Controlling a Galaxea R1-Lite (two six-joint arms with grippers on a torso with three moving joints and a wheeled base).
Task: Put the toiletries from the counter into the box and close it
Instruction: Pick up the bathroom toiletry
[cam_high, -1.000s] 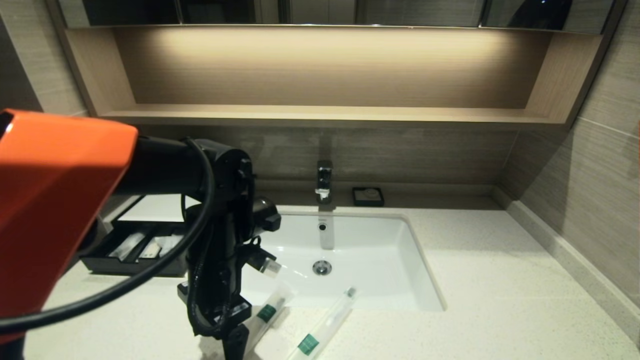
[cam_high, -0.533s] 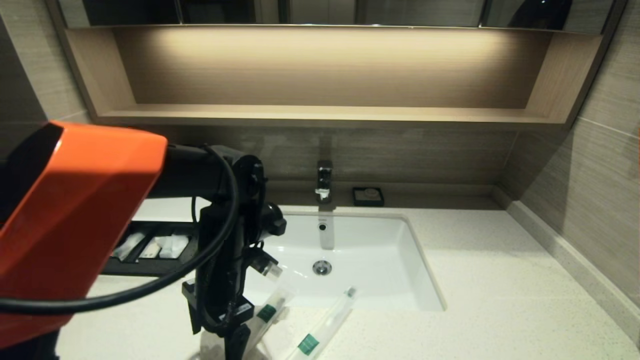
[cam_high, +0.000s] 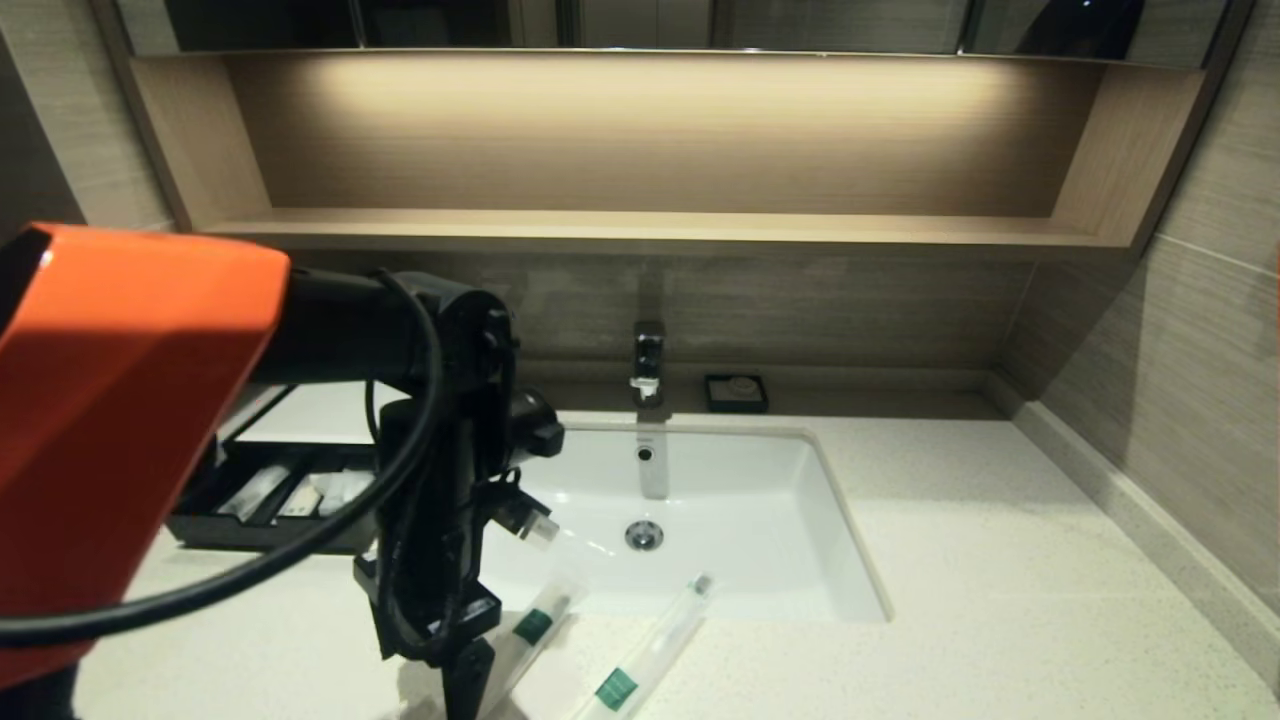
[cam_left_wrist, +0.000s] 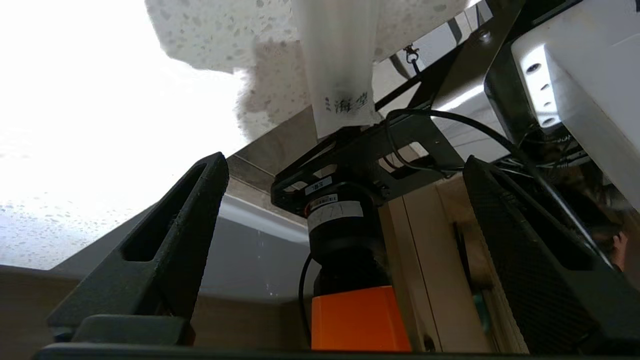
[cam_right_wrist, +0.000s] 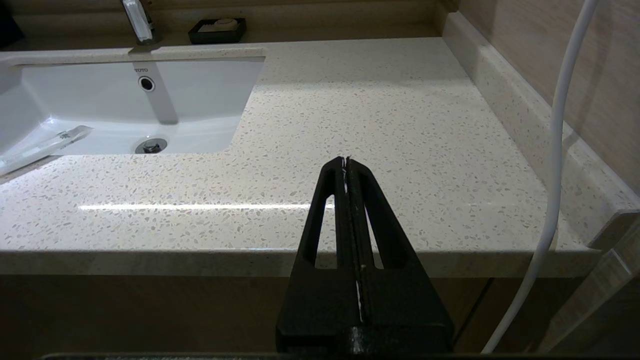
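My left gripper (cam_high: 467, 690) points down over the front of the counter (cam_high: 1000, 560), just left of a sleeved toiletry with a green band (cam_high: 535, 625). In the left wrist view the gripper (cam_left_wrist: 344, 161) is open and empty, and a clear sleeve (cam_left_wrist: 340, 65) lies beyond its fingertips. A second green-banded toiletry (cam_high: 640, 655) lies to the right, its tip over the sink rim. The black box (cam_high: 200, 520) stands at the left with its drawer pulled out and pale items inside. The dark-tipped item cannot be made out. My right gripper (cam_right_wrist: 346, 160) is shut and empty at the counter's front right edge.
The white sink (cam_high: 760, 480) sits mid-counter with a faucet (cam_high: 648, 365) and a small black soap dish (cam_high: 736, 392) behind it. A wooden shelf (cam_high: 640, 228) runs above. A wall borders the counter on the right. A white cable (cam_right_wrist: 555, 150) hangs by the right arm.
My left arm swung a little right, then back left to about where it was. The two sleeved toiletries and the box have not moved.
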